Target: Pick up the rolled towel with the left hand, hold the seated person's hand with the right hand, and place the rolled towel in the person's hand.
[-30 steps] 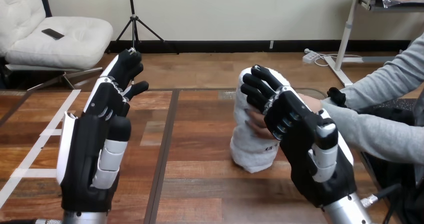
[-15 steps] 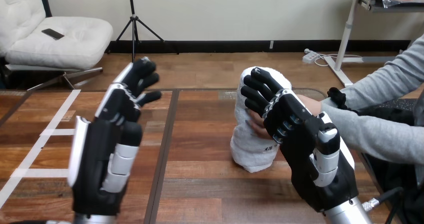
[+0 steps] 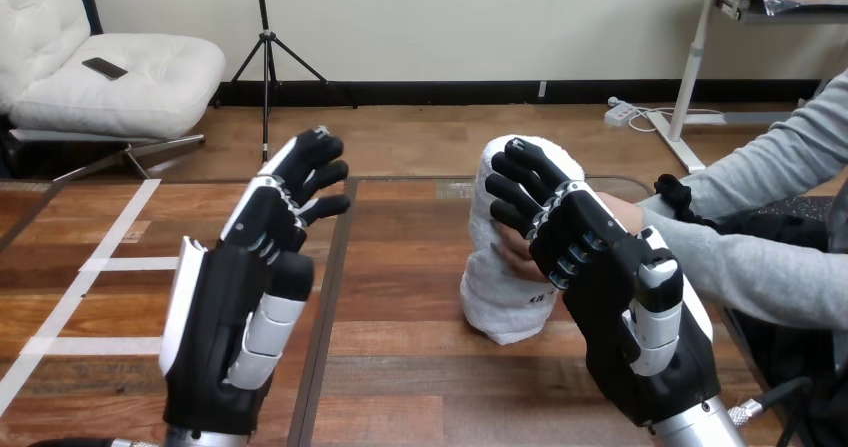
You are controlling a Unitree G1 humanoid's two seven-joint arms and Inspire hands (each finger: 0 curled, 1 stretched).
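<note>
Found the rolled towel (image 3: 500, 297) upright on the table (image 3: 400, 367), well right of the released left robot hand (image 3: 235, 337), against the person's hand (image 3: 512, 250) behind the nearer, unclenched right robot hand (image 3: 620, 307).

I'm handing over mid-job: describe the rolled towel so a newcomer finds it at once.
Start at the wooden table and look right of its middle, by the robot's right hand. There the rolled towel stands on end, with the person's hand against its side. It is the table's only white fabric roll.
</note>
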